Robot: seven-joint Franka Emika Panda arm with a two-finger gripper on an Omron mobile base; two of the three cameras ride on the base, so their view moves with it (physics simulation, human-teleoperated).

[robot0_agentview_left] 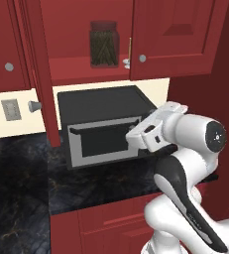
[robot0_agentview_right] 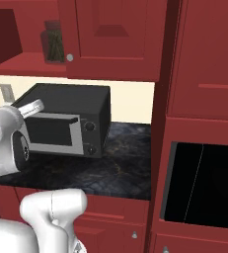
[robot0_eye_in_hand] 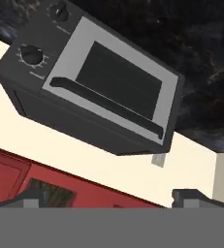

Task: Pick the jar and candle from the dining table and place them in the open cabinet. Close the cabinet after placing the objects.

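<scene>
The jar (robot0_agentview_left: 104, 44), clear glass with a dark lid and packed with dark sticks, stands on the inner shelf of the red cabinet (robot0_agentview_left: 81, 69); it also shows in the right base view (robot0_agentview_right: 54, 42). To its right the candle (robot0_agentview_left: 127, 62) stands in its small white holder on the same shelf, half hidden by the shut right door (robot0_agentview_left: 175, 34). The left door (robot0_agentview_left: 39, 69) hangs open, edge-on. My gripper (robot0_agentview_left: 141, 133) (robot0_eye_in_hand: 108, 201) hovers below the cabinet in front of the toaster oven, open with nothing between its fingers. The dining table is out of view.
A black toaster oven (robot0_agentview_left: 103, 124) sits on the black marbled counter (robot0_agentview_left: 101, 183) under the cabinet. A wall outlet (robot0_agentview_left: 10, 110) is to its left. A tall red unit with a dark built-in oven (robot0_agentview_right: 204, 183) closes the right side.
</scene>
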